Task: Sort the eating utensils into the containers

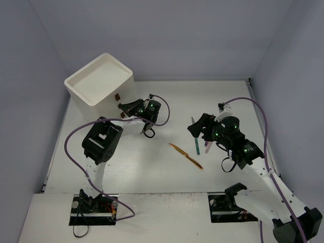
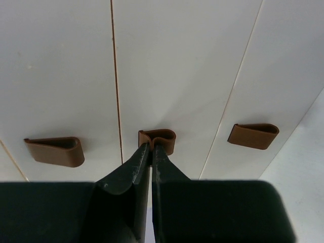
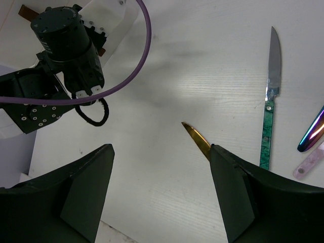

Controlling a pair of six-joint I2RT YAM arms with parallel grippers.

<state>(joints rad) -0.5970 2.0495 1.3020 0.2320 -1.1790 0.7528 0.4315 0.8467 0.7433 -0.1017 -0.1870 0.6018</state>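
Brown handle (image 2: 165,135) in tight left claw (image 2: 151,147)

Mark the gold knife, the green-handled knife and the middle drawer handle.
gold knife (image 1: 186,156): top view, halfway along its length.
green-handled knife (image 3: 270,101): right wrist view, where blade meets handle.
middle drawer handle (image 2: 164,136): left wrist view, its curved top.

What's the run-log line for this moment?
left gripper: shut on middle drawer handle | right gripper: open, empty, near gold knife
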